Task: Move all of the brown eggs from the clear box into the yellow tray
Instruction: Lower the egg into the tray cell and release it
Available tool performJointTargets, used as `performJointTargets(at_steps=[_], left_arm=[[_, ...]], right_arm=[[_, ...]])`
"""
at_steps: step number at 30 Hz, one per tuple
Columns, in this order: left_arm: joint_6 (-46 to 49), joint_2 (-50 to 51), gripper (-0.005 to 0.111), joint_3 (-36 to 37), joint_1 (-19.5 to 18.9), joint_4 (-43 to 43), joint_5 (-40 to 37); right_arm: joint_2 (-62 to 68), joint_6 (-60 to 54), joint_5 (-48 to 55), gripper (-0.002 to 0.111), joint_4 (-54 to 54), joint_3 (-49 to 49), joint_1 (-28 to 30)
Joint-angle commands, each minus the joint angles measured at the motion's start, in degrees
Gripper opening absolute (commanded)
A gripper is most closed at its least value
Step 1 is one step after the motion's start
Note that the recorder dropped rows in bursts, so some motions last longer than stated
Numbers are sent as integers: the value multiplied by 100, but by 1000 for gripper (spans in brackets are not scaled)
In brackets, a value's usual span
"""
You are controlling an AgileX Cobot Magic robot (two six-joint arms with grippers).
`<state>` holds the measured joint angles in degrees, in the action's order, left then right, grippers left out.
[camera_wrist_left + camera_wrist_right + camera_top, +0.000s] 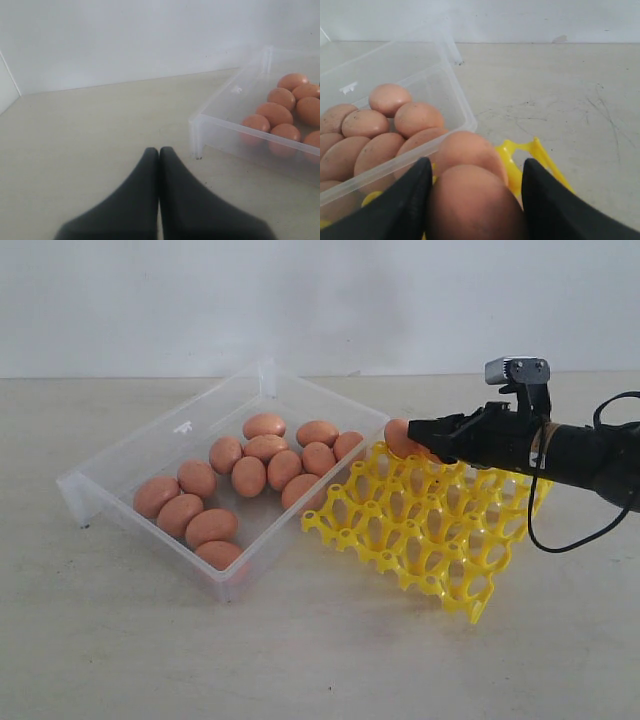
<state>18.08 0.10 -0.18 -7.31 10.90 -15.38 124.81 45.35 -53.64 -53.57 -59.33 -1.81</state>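
The clear box stands on the left and holds several brown eggs. The yellow tray lies against the box's right side. One brown egg sits in the tray's far corner next to the box. My right gripper hovers just right of that corner and is shut on another brown egg, which fills the space between the black fingers. The corner egg lies just beyond the held one. My left gripper is shut and empty, well above the table off a corner of the clear box.
A white wall runs along the back of the pale table. The right arm's black cable hangs in a loop over the tray's right side. The tray's cells nearest the camera show no eggs.
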Motion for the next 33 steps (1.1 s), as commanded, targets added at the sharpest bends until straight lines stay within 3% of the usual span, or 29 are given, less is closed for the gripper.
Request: performJointTargets(at_steps=[1,4,9,11,21,26,33], left_arm=[[-52,-10,-4,18,4,21,51],[-52,-10,-4,18,4,21,51],[-52,-10,-4,18,4,21,40],[-52,-10,-4,18,4,21,40],[-52,-10,-4,18,4,21,40],[-52,-10,-4,18,4,21,40],[-52,-10,-4,18,4,21,50]], right_arm=[[-13,-37,17,0,34,-28,-2],[-13,-1,28,6,-17,-28,-2],[-13,-332,28,49,-17,-28,-2],[-13,-344,28,54,-17,-28,-2],[-24,-377,-31,57,83,-28,-2],[-118,-389,-538,57,107,-28,-2],[-1244,-256,-771,57,13,-28,-2]])
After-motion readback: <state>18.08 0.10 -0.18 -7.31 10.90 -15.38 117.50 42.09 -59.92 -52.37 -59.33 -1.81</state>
